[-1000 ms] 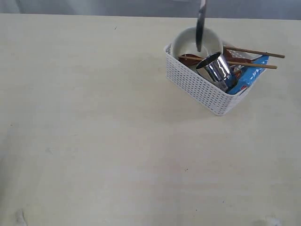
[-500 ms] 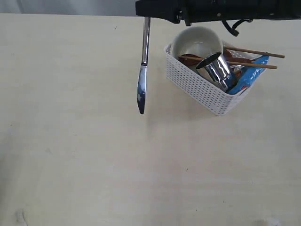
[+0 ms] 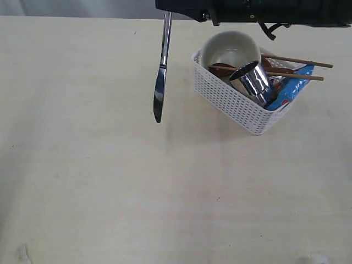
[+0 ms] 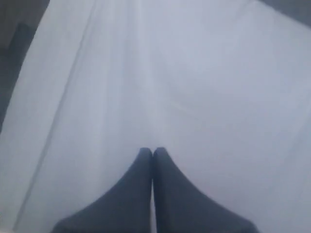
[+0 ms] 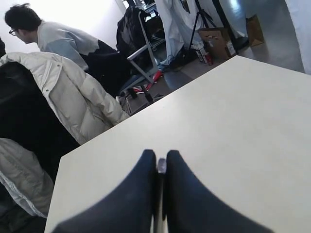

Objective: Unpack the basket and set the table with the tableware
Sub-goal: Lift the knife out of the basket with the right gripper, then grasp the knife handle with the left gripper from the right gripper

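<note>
The table [image 3: 88, 181] stretches away to the left of the basket [image 3: 231, 102], which sits far right holding the bowl [image 3: 220, 49], cup [image 3: 254, 81] and chopsticks [image 3: 300, 60]. The right arm [image 3: 258, 10] reaches across above the basket, and the right gripper [image 5: 161, 156] is pinched tight on the handle of the knife [image 3: 160, 82]. The knife hangs nearly upright, tip down, clear of the table and just left of the basket (its long axis would likely have to swing flat before it is laid down). The left gripper [image 4: 152, 151] is closed on nothing and is outside the exterior view, so the right arm is the nearer
</note>
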Robot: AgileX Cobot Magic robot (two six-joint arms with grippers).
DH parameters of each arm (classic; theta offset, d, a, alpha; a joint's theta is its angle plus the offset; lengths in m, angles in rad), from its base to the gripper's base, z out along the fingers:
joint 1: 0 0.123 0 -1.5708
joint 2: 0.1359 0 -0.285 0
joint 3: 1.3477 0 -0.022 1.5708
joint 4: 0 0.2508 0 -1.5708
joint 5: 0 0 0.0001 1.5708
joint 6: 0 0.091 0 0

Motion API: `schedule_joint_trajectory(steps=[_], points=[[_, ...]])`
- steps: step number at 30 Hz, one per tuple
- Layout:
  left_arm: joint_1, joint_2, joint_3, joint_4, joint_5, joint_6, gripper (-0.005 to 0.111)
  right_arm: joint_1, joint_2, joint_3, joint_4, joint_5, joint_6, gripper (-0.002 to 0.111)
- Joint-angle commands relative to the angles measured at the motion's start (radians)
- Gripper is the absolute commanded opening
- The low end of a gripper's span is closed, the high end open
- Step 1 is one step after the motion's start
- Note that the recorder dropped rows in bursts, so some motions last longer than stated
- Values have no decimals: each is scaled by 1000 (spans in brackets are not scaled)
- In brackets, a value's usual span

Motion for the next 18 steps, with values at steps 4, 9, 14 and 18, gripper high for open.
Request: schedule_joint_trajectory(steps=[4, 9, 14, 18], points=[[2, 37, -65, -115, -401, 27, 0, 0, -6, -4, 20, 13, -7, 0], [2, 327, -320, -20, -147, 92, 0, 0, -6, -4, 20, 13, -4, 0], [0, 790, -584, 145, 377, -18, 0, 0, -6, -4, 20, 13, 11, 0], [-72, 1052, -689, 145, 561, 18, 0, -2, -6, -4, 20, 7, 11, 0]])
